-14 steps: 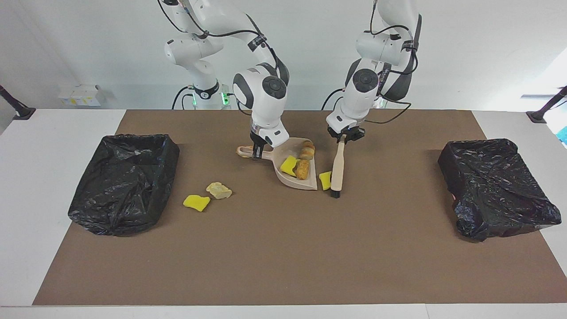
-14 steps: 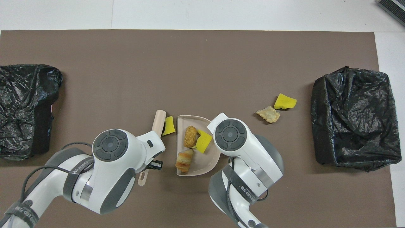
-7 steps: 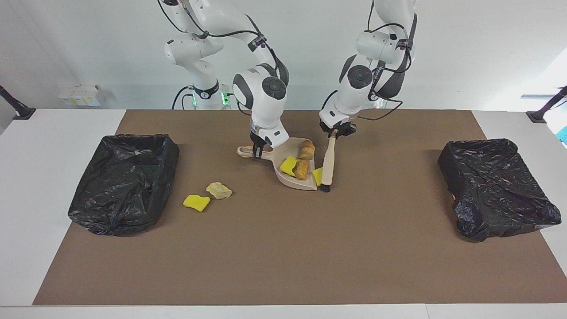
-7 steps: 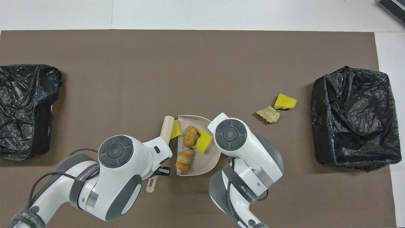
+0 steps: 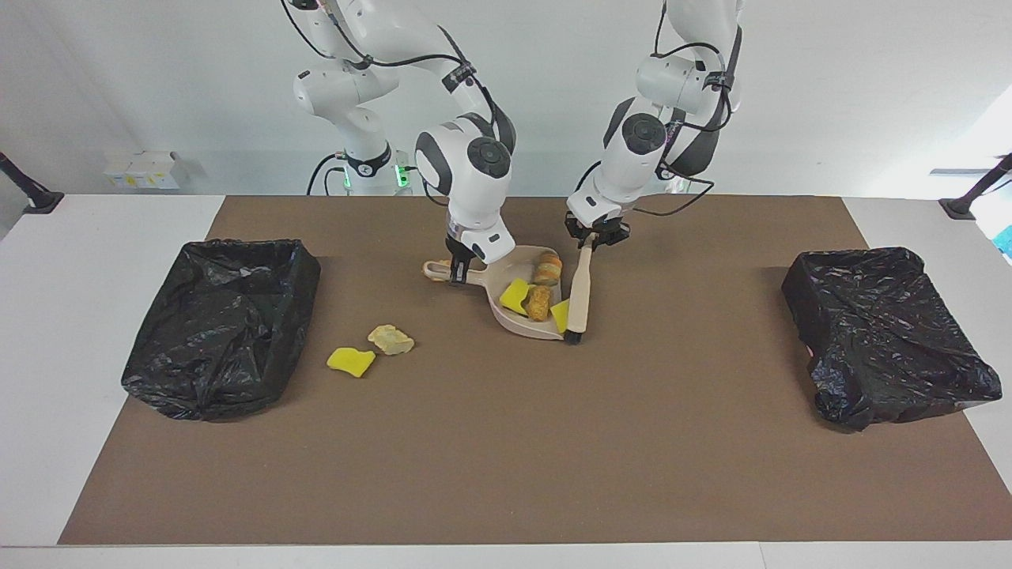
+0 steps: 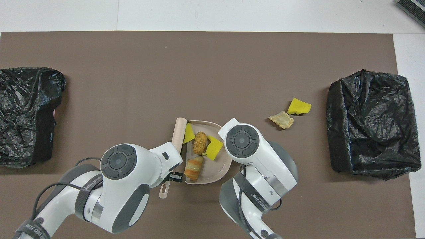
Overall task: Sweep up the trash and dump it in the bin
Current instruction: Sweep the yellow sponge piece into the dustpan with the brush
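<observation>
My right gripper (image 5: pixel 458 271) is shut on the handle of the beige dustpan (image 5: pixel 512 325), which rests on the mat. In the pan (image 6: pixel 217 167) lie a yellow chunk (image 5: pixel 515 295), a round bread lump (image 5: pixel 540 302) and a croissant-like lump (image 5: pixel 548 269). My left gripper (image 5: pixel 590 238) is shut on the beige brush (image 5: pixel 579 291). The brush (image 6: pixel 179 132) stands against the pan's open edge, pressing another yellow chunk (image 5: pixel 560 314) onto its lip. A yellow chunk (image 5: pixel 351 361) and a pale tan lump (image 5: pixel 390 340) lie loose on the mat toward the right arm's end.
A black-bagged bin (image 5: pixel 221 332) stands at the right arm's end of the table, close to the loose scraps. A second black-bagged bin (image 5: pixel 885 340) stands at the left arm's end. A brown mat (image 5: pixel 506 458) covers the table.
My left gripper has swung the brush toward the dustpan and pushed the yellow chunk from the mat onto the pan's lip. The right arm and the pan have stayed still.
</observation>
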Action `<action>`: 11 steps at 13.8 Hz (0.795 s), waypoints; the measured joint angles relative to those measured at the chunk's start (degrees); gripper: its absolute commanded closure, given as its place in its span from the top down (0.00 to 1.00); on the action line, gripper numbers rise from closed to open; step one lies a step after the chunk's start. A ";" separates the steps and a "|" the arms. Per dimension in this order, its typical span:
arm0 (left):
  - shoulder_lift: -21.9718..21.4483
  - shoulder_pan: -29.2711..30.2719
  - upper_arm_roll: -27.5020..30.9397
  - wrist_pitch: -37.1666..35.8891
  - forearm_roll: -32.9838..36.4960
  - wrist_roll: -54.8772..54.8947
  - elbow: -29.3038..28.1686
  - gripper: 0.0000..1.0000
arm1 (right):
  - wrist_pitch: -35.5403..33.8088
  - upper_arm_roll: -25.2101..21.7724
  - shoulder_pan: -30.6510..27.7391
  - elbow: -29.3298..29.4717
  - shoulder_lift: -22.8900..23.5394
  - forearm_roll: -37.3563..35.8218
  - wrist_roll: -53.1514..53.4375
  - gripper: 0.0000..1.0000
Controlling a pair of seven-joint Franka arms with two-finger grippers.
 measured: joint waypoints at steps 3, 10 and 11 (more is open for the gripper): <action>0.00 -0.02 -0.02 1.50 -3.93 3.58 -0.28 0.00 | 0.00 0.00 -0.01 0.00 0.00 0.00 0.00 0.00; -0.33 -0.02 0.07 -0.11 -6.35 5.34 -0.38 0.00 | 0.00 0.00 -0.02 0.00 0.00 0.00 0.01 0.00; -0.63 -0.02 0.12 -1.11 -6.37 5.29 -0.26 0.00 | 0.01 0.00 -0.05 0.00 0.01 0.00 0.01 0.00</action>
